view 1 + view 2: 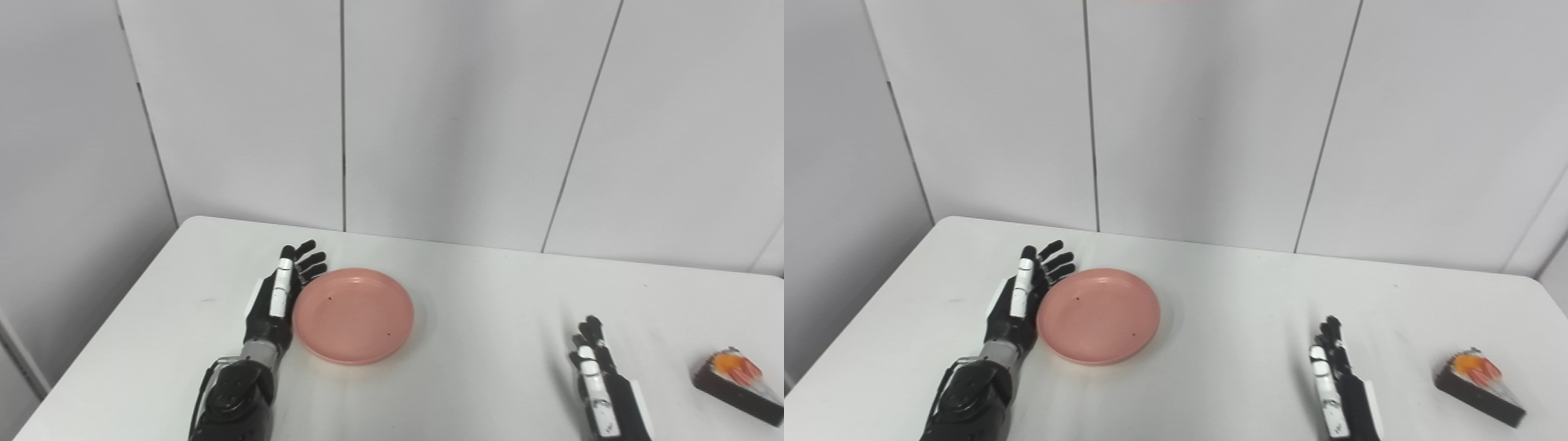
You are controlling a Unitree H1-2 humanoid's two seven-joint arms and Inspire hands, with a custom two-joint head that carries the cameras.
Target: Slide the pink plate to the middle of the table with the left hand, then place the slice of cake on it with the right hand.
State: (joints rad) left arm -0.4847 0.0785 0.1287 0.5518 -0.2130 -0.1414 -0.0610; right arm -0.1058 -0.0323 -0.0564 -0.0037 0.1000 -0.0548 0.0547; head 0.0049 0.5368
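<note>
Pushing setup here, pretty clearly: left hand (277, 301) standing on edge at the 9 o'clock side of the pink plate (353, 315), palm turned toward the rim, fingers stretched out flat and apart, gripping nothing. Makes sense for a slide rather than a lift, since a flat palm against the rim gives a broad face to shove with and no need to get under a shallow dish. Looks to be touching the rim or just beside it, hard to call from up here. Plate itself sitting left of centre on the white table (490, 294), empty apart from a couple of dark specks, so some sliding toward 3 o'clock probably left to do. Right hand (1335, 383) parked low near the 5 o'clock corner of the view, also edge-up with fingers extended and nothing in it, well apart from the plate, presumably just waiting its turn. Slice of cake (1479, 386) over at the far right edge, at 3 o'clock from that right hand, near it but not touching, dark base with an orange and white top, resting on its base. Handy spot for a short reach once the plate is centred.
</note>
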